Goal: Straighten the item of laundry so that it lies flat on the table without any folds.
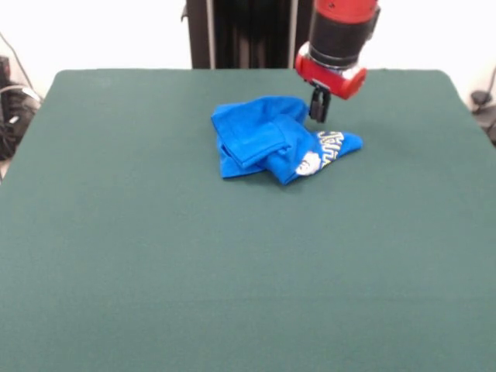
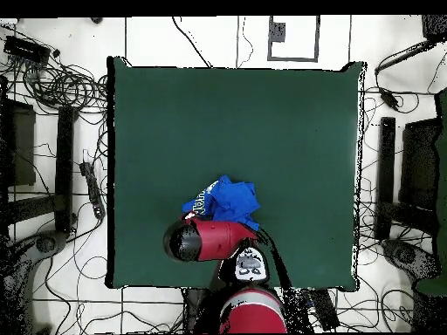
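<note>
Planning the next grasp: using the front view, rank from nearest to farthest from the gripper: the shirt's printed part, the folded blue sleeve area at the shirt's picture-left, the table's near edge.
1. Printed part, just below the gripper.
2. Folded sleeve area, at picture left.
3. Table near edge, bottom of picture.

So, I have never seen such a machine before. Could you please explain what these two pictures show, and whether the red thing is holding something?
The red and black machine is a robot arm. At its tip is a small dark pincer for grasping. One picture looks across the table at the robot; the other looks straight down from above, where the arm enters from the bottom. On the green table lies one thing: a small blue T-shirt, crumpled and folded over itself, with part of a white print showing. The pincer hangs at the shirt's edge, just by the cloth. It is closed and I see no cloth held in it.
</note>
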### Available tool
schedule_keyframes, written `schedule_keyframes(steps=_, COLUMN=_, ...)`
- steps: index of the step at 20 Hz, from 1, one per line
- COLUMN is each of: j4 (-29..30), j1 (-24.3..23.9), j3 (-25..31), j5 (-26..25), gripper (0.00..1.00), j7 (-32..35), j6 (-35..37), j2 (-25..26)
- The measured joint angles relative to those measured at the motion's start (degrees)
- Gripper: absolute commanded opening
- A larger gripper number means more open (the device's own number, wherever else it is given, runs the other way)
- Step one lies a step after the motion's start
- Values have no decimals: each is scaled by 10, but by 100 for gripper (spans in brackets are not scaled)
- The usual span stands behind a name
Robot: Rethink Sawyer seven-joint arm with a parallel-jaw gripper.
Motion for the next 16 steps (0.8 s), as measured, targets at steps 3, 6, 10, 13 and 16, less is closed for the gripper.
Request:
schedule_keyframes(steps=3, j4=0, j1=-6, j3=1, j5=-2, gripper=0, j7=0, j6=0, j2=-5)
schedule_keyframes(steps=6, j4=-1, j1=-15, j3=1, j5=-2, gripper=0, j7=0, j6=0, j2=-11)
schedule_keyframes(steps=10, j4=-7, j1=-28, j3=4, j5=-4, gripper=0, j7=0, j6=0, j2=-21)
schedule_keyframes(steps=13, j4=-16, j1=-37, j3=4, j5=-4, gripper=0, j7=0, j6=0, j2=-25)
schedule_keyframes(steps=16, j4=-25, j1=-44, j3=5, j5=-4, gripper=0, j7=0, j6=0, j2=-27)
